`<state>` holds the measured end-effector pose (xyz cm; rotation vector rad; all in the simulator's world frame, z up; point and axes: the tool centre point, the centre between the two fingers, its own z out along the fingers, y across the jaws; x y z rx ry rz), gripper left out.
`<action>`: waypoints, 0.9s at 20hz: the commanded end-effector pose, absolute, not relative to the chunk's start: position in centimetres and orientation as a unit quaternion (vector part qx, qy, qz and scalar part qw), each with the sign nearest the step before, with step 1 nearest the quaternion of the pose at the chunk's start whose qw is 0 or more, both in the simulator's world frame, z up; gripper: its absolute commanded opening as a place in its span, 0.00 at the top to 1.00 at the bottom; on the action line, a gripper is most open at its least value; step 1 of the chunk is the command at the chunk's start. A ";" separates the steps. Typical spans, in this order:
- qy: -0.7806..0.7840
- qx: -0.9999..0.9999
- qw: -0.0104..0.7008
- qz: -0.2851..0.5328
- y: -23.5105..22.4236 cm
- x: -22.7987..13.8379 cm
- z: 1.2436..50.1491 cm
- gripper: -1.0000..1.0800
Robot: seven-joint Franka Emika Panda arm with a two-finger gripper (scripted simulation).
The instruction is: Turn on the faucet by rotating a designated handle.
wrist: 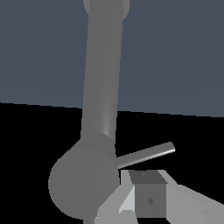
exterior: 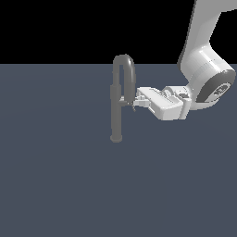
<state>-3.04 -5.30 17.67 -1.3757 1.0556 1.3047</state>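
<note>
1. One faucet (exterior: 116,111) stands upright on the worktop (exterior: 60,185), spout arching at 12 o'clock.
2. Handle (wrist: 146,155) juts sideways from the column.
3. Claw (exterior: 134,102) reaches in at the faucet's 3 o'clock, beside the handle; spread or pressed together, cannot tell.

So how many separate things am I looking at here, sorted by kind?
Faucets: 1, the grey faucet with its gooseneck spout
Handles: 1, the handle, a thin stub sticking out sideways from the faucet
Robot arms: 1, white, with its end effector right by the faucet column
Total: 3
</note>
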 end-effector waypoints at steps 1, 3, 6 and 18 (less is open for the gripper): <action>0.438 -0.554 0.462 0.535 -4.9 -2.7 15.6 1.00; 0.442 -0.551 0.460 0.537 -4.8 -2.5 14.6 1.00; 0.447 -0.547 0.458 0.539 -4.8 -2.2 13.2 1.00; 0.436 -0.550 0.459 0.546 -4.6 -1.0 14.2 1.00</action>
